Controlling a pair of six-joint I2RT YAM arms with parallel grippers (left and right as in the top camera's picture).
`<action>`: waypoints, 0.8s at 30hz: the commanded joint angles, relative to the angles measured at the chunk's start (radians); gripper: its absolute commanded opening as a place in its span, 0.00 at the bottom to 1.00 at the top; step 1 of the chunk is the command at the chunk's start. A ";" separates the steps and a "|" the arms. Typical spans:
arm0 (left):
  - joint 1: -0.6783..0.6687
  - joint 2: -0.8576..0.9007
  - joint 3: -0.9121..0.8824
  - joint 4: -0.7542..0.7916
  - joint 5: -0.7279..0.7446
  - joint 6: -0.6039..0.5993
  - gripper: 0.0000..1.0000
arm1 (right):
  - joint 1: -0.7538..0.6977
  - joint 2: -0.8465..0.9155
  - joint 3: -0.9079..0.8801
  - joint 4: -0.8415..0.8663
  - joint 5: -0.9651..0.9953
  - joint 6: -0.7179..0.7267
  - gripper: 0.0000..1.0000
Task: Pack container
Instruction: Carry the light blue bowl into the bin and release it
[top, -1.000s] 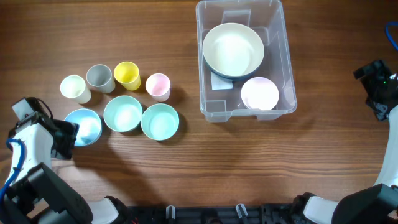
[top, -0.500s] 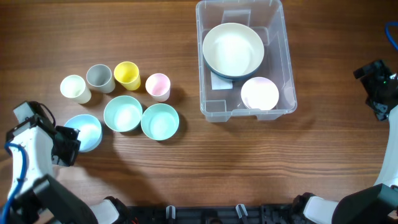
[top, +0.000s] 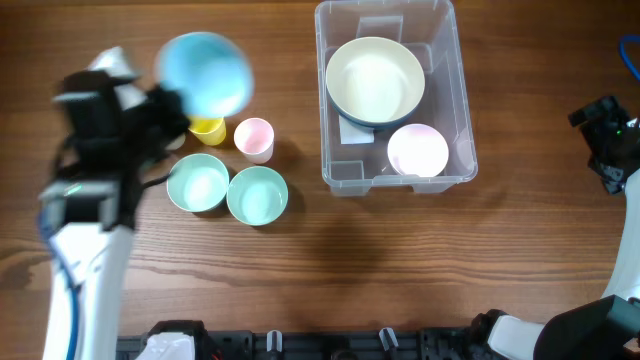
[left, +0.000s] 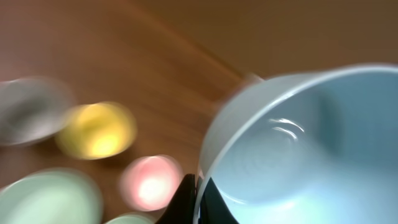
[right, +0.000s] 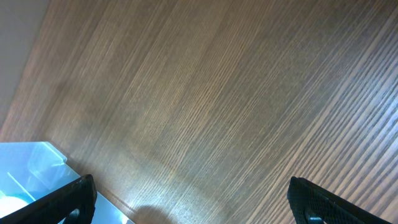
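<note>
My left gripper (top: 174, 103) is shut on the rim of a light blue bowl (top: 205, 72), held in the air above the cups; the picture is blurred by motion. In the left wrist view its fingertips (left: 198, 200) pinch the wall of that blue bowl (left: 298, 149). The container (top: 461, 100), a clear bin, stands at the back right of centre. Inside it a large cream bowl (top: 375, 78) rests on a dark one, with a small pinkish-white bowl (top: 417, 150) beside it. My right gripper (top: 606, 140) stays open at the far right, its jaws (right: 199, 205) wide over bare wood.
A yellow cup (top: 208, 130), a pink cup (top: 254, 138), a mint bowl (top: 197, 183) and a teal bowl (top: 257, 194) stand on the table left of the container. My left arm hides other cups. A container corner (right: 31, 174) shows in the right wrist view.
My left gripper shut on the blue bowl's rim at the front left, then lifted it fast, back and to the right, above the cups. The right arm stayed still.
</note>
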 joint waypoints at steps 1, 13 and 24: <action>-0.288 0.157 0.004 0.161 0.004 0.147 0.04 | -0.002 0.009 0.008 0.002 -0.005 0.011 1.00; -0.763 0.594 0.124 0.410 -0.214 0.494 0.04 | -0.002 0.009 0.008 0.002 -0.005 0.011 1.00; -0.766 0.704 0.124 0.509 -0.237 0.478 0.14 | -0.002 0.009 0.008 0.002 -0.005 0.010 1.00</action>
